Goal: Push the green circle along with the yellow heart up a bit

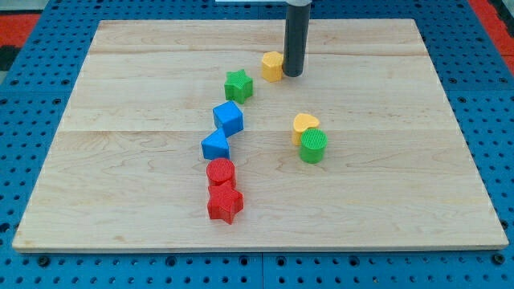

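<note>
The green circle [313,146] stands right of the board's middle. The yellow heart [304,125] touches it on its upper left side. My tip [292,75] is at the end of the dark rod near the view's top, right beside a yellow block [272,65]. The tip is well above the heart and the green circle, and apart from both.
A green star [238,84] lies left of the yellow block. Below it come a blue cube [228,118], a blue triangle [215,145], a red circle [220,172] and a red star [225,203] in a line. The wooden board [401,209] sits on a blue pegboard.
</note>
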Available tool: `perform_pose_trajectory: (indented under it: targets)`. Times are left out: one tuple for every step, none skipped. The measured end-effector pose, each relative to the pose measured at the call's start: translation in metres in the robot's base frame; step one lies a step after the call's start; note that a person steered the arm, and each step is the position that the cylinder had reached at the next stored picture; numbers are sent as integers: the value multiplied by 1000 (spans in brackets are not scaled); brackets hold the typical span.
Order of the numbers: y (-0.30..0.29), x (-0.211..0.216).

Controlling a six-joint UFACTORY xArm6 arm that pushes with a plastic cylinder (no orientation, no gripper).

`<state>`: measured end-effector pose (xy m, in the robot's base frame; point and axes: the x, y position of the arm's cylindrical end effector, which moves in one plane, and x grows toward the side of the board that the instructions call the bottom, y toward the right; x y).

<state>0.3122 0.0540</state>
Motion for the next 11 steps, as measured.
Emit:
perform_pose_trajectory:
  targets:
    - [-13, -3]
    - [-39, -3]
    - [-53, -5]
    - [9, 4]
    - [38, 34]
    - [54, 67]
    - [63, 101]
    - [67, 136]
    - [67, 164]
    - [56, 187]
    - [26, 189]
